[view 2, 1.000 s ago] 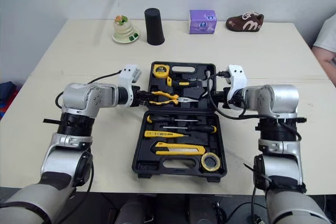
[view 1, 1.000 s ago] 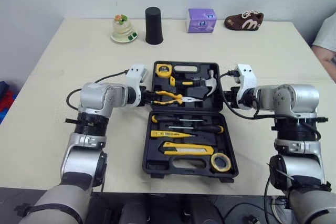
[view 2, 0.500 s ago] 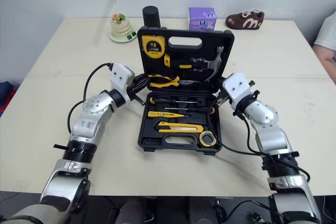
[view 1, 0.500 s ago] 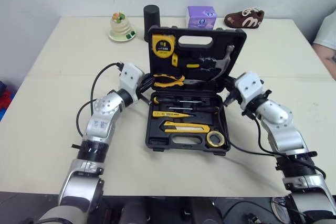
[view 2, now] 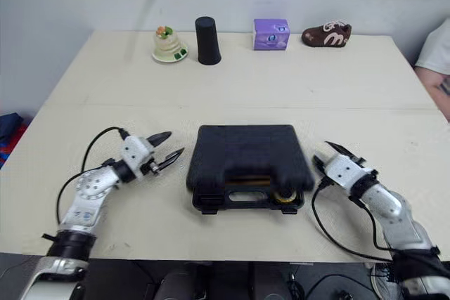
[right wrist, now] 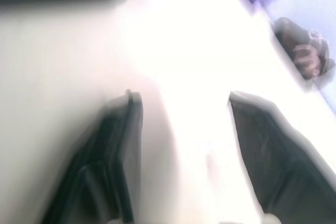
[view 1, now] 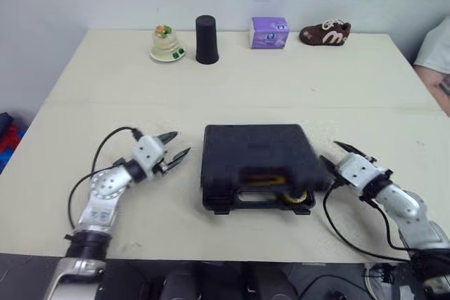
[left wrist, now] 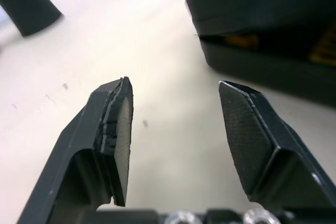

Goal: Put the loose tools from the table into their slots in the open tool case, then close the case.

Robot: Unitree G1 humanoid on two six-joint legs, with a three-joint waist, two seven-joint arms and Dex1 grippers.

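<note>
**Case nearly shut on the counter, an arm low on either side**

A cream counter [view 1: 105, 103] runs back to a pale wall. Along its far edge stand a small ornament on a plate [view 1: 166, 41], a black cup [view 1: 206, 30], a purple box [view 1: 269, 31] and a brown shoe-shaped thing [view 1: 325, 32]. A person's white sleeve [view 1: 436, 46] shows at the far right.

The black tool case [view 1: 256, 156] lies near the middle of the counter with its lid falling, not quite closed. A sliver of yellow shows along its near edge, by the handle.

The left arm [view 1: 109, 191] lies low, reaching from the near left toward the case's left side. The left jaws are released, their fingers [left wrist: 118, 124] spread wide and aimed at the case, near it but apart.

The right arm [view 1: 401, 205] comes in low from the near right, angled toward the case's right side. The right jaws are also released and grasp nothing. Their black fingers [view 2: 336, 150] are spread just beside the case's right edge; whether they touch it is unclear.
</note>
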